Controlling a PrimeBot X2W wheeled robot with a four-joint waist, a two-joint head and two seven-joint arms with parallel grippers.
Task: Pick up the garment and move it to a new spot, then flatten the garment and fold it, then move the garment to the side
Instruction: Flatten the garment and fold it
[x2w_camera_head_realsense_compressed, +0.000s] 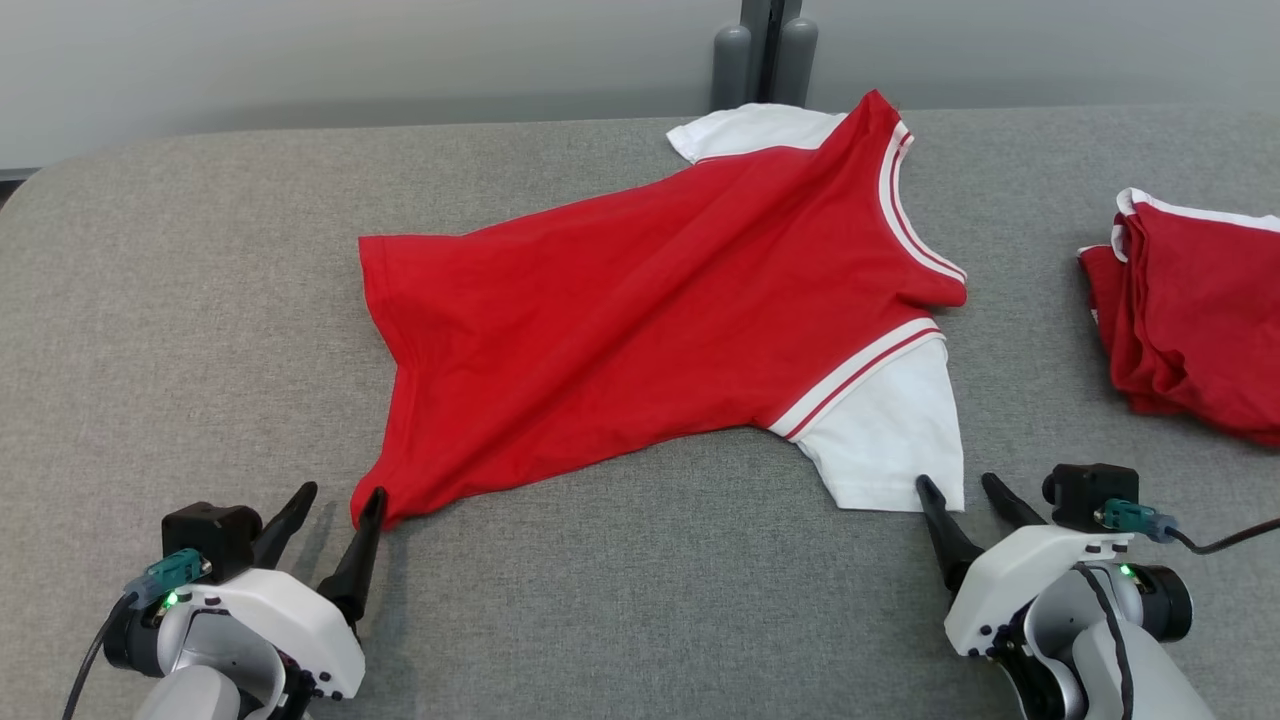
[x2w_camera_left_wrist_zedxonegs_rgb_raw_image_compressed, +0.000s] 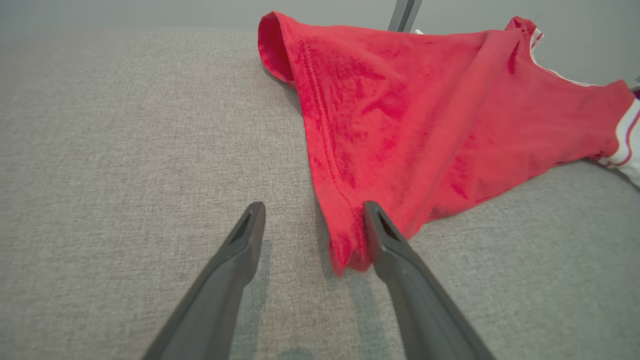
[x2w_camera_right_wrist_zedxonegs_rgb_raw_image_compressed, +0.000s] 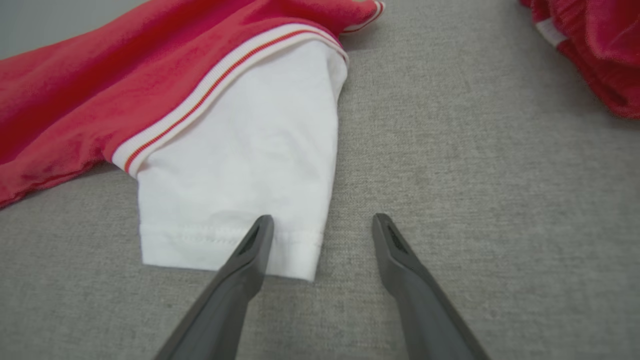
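Two grippers sit at the near edge of the grey padded surface (x2w_camera_head_realsense_compressed: 150, 300) in the head view, both with fingers spread apart and nothing between them held. The garment (x2w_camera_head_realsense_compressed: 640, 330), a red shirt with white sleeves and red-and-white striped trim at the neck and shoulders, lies spread diagonally across the middle of the surface, creased along its length, with the hem to the left and the collar at the far right. The left gripper (x2w_camera_head_realsense_compressed: 340, 493) has its inner finger at the near corner of the red hem and its outer finger over bare surface. The right gripper (x2w_camera_head_realsense_compressed: 957, 482) has its inner finger tip at the cuff of the near white sleeve (x2w_camera_head_realsense_compressed: 890, 430), the other finger just beside the cuff. A second red garment (x2w_camera_head_realsense_compressed: 1200, 330) lies bunched at the right edge, well apart

From the left wrist view, the left gripper (x2w_camera_left_wrist_zedxonegs_rgb_raw_image_compressed: 314, 206) stands wide open; the hem corner of the garment (x2w_camera_left_wrist_zedxonegs_rgb_raw_image_compressed: 425, 115) lies between the fingers, against the right-hand one and clear of the other

From the right wrist view, the right gripper (x2w_camera_right_wrist_zedxonegs_rgb_raw_image_compressed: 324, 218) is likewise open. Its left-hand finger tip overlaps the stitched cuff of the white sleeve (x2w_camera_right_wrist_zedxonegs_rgb_raw_image_compressed: 235, 165) near the cuff's corner, though whether it presses the cloth cannot be told; the other finger is over bare surface, apart from the cloth. The second red garment (x2w_camera_right_wrist_zedxonegs_rgb_raw_image_compressed: 595, 45) shows at the upper right corner
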